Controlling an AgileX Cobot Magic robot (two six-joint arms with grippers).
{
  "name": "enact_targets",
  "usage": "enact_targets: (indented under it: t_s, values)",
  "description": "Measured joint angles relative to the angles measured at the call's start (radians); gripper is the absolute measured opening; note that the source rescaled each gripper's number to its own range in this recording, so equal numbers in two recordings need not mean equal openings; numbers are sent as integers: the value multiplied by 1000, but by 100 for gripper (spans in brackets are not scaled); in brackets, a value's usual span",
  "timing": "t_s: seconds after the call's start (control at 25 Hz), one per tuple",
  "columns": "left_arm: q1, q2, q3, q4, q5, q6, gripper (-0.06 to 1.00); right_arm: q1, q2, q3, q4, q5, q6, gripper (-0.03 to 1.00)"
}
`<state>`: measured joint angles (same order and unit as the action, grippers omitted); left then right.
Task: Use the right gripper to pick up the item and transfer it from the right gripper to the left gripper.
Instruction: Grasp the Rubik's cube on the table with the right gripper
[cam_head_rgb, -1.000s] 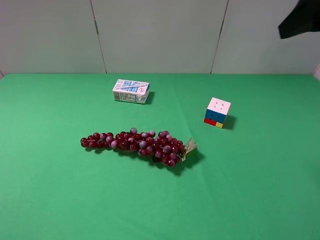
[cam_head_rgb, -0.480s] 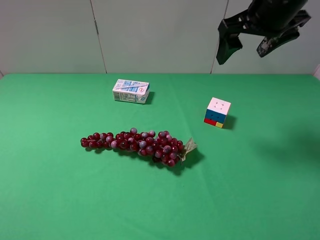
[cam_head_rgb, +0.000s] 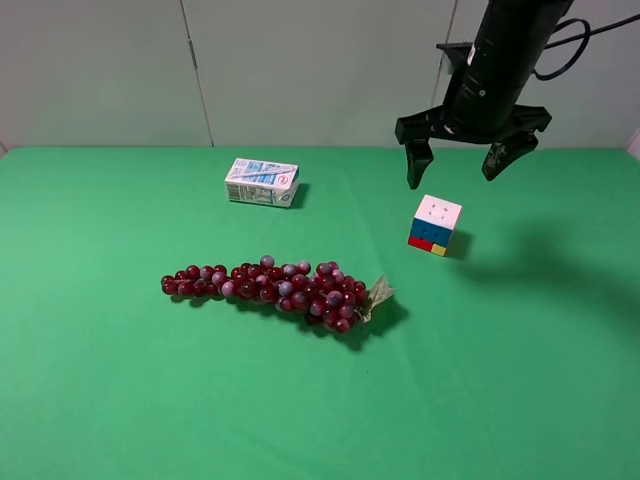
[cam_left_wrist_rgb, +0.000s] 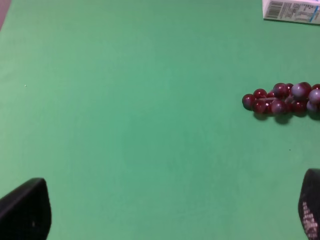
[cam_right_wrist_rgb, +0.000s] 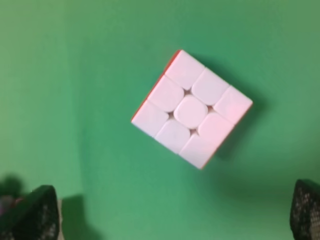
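Observation:
The puzzle cube (cam_head_rgb: 435, 224) sits on the green table at the right, white face up, with blue, red and yellow squares on its near side. In the right wrist view the cube (cam_right_wrist_rgb: 191, 108) shows its white top, directly below the camera. My right gripper (cam_head_rgb: 456, 168) hangs open in the air above the cube's far side, fingers splayed wide; its fingertips (cam_right_wrist_rgb: 35, 215) show at the picture's corners. My left gripper (cam_left_wrist_rgb: 165, 212) is open over bare green cloth, only its two dark fingertips (cam_left_wrist_rgb: 25, 210) showing. It is out of the exterior high view.
A white-blue carton (cam_head_rgb: 262, 182) lies at the back of the table, left of centre. A red grape bunch (cam_head_rgb: 270, 288) lies across the middle; its end shows in the left wrist view (cam_left_wrist_rgb: 282, 98). A grey panelled wall (cam_head_rgb: 310, 70) stands behind the table.
My right arm has come down from the upper right corner and moved left, so the open gripper now hangs just above the cube. The cube, carton and grapes have not moved.

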<state>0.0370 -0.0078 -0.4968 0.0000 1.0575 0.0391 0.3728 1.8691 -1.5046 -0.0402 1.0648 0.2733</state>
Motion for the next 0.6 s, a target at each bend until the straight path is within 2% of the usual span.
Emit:
enact_targets:
  t_s: [0.2,0.6]
  values:
    - [0,0,0,0,0,0,97,-3,31,0,-4,-43,28,100]
    - [0,0,0,0,0,0,97,-69,88,0,-5,-99,92,100]
